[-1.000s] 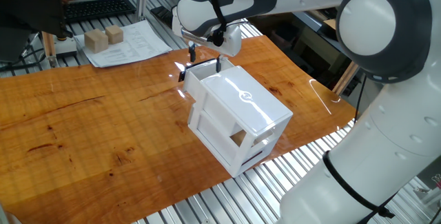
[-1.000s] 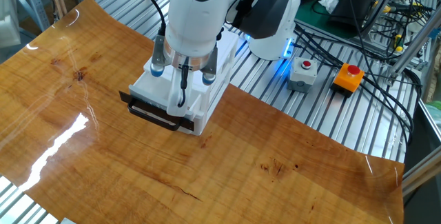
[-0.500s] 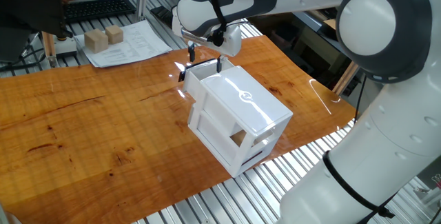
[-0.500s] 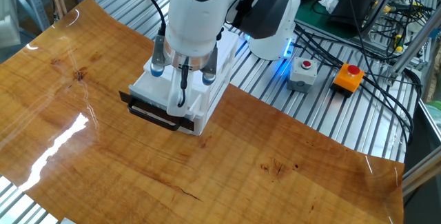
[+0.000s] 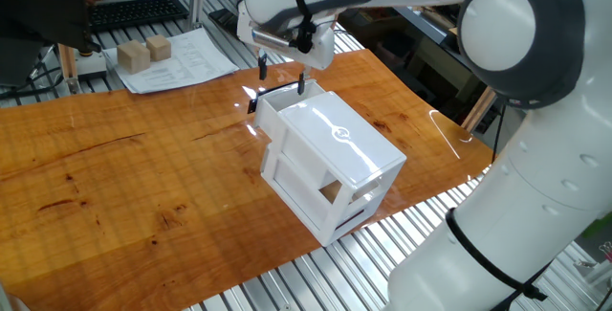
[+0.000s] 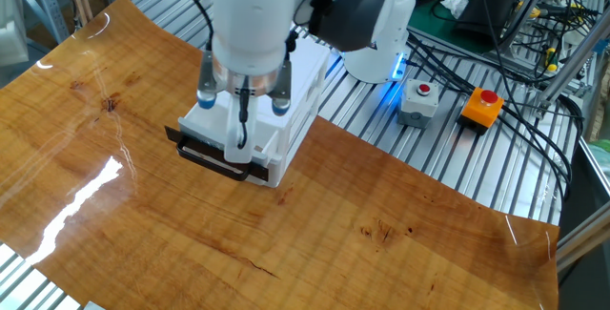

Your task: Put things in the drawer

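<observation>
The white cabinet (image 5: pixel 337 153) lies on the wooden table, and its drawer (image 5: pixel 275 108) with a black handle (image 5: pixel 252 101) is pulled out a little at the far end. It also shows in the other fixed view (image 6: pixel 250 136), handle (image 6: pixel 213 158) toward the camera. My gripper (image 5: pixel 281 72) hangs just above the open drawer, also seen in the other fixed view (image 6: pixel 242 100). Its fingers are spread apart with nothing between them. The small tan cube is not in plain sight, and the hand hides the drawer's inside. A tan patch (image 5: pixel 330 192) shows through the cabinet's lower opening; I cannot tell what it is.
Two larger pale wooden blocks (image 5: pixel 143 53) sit on papers at the table's far left, near a keyboard (image 5: pixel 134 10). Button boxes (image 6: pixel 448 105) and cables lie on the metal frame beyond the table edge. The robot's base (image 6: pixel 376 33) stands behind the cabinet.
The gripper has lifted a little above the drawer and shifted slightly sideways, and opened wider. The cabinet and drawer have not moved.
</observation>
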Tool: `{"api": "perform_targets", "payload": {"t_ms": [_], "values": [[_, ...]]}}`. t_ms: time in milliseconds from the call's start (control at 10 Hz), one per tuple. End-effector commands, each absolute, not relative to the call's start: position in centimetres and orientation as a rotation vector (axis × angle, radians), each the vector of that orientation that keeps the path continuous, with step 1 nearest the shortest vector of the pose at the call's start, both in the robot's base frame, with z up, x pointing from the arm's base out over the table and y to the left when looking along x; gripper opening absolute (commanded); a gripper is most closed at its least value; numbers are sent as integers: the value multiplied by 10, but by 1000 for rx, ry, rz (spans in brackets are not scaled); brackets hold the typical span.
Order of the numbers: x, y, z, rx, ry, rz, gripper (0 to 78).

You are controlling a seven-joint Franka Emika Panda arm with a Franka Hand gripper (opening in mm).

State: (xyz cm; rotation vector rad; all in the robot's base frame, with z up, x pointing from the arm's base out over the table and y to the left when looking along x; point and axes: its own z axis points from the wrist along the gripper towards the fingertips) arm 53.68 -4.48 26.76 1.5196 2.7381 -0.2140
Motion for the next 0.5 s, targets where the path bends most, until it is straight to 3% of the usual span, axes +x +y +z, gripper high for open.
{"api": "perform_targets", "payload": {"t_ms": [100,500], "values": [[552,-47,279,1528,2742,-162,775],[568,-45,283,1536,2742,-151,775]]}}
